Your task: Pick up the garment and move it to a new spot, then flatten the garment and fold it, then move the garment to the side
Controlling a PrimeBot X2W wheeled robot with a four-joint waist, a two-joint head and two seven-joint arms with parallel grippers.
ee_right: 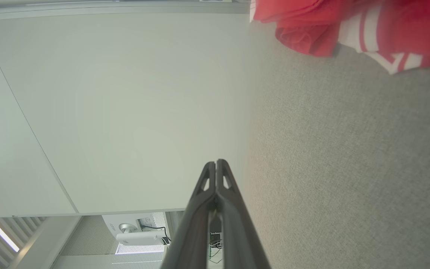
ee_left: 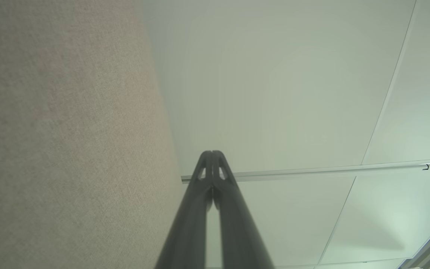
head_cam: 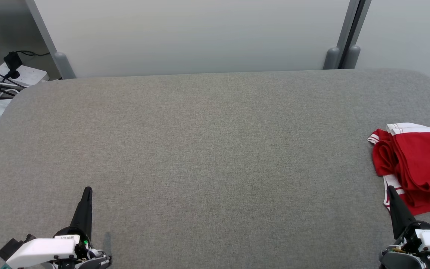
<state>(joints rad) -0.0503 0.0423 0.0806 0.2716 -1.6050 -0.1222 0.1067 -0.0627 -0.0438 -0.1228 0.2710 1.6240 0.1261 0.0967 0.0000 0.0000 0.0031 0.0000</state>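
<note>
Red garment (head_cam: pixel 418 168) is noted bunched at right edge of table (head_cam: pixel 200 149), just ahead-right of right gripper (head_cam: pixel 390 188), the nearer one; left gripper (head_cam: pixel 87 190) well apart; both jaws pressed together, nothing held

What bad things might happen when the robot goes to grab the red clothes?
1. The red garment lies bunched in layers, so a pinch may catch just one layer.
2. It runs past the head view's right edge, so part of it is unseen.
3. The right gripper is shut near it; unless it opens first, it may only shove the cloth.
</note>
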